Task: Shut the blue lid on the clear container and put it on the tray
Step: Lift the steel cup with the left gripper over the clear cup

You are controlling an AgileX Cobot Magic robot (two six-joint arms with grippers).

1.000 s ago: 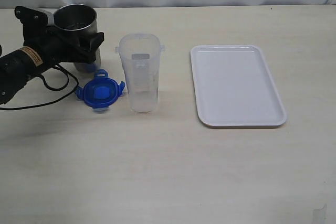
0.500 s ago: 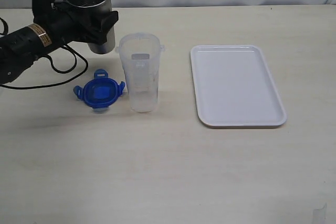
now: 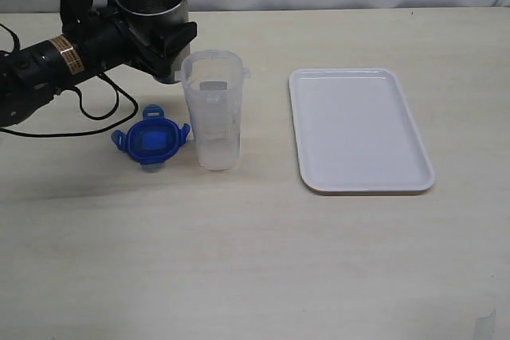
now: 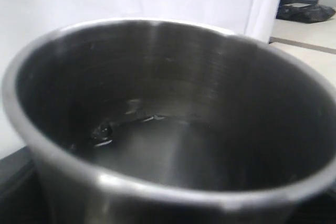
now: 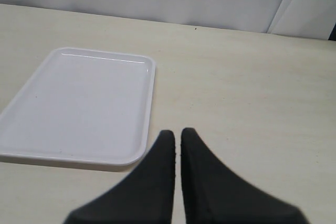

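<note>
Even, diffuse light filled the exterior view, bright and without hard glare, and the table [image 3: 255, 260] looked pale and sharp throughout. The clear container [image 3: 212, 109] cast almost no shadow, only a faint grey smudge at its base. Left of the container a soft, faint shadow dimmed the tabletop. Right of it the tray [image 3: 360, 129] had a thin dark line under part of its rim. In the left wrist view the metal cup [image 4: 173, 129] was blurred, with white highlights along its rim and small glints inside. In the right wrist view the right gripper [image 5: 177, 132] was a dark, soft-edged shape, and the surface beyond it was sharper.
</note>
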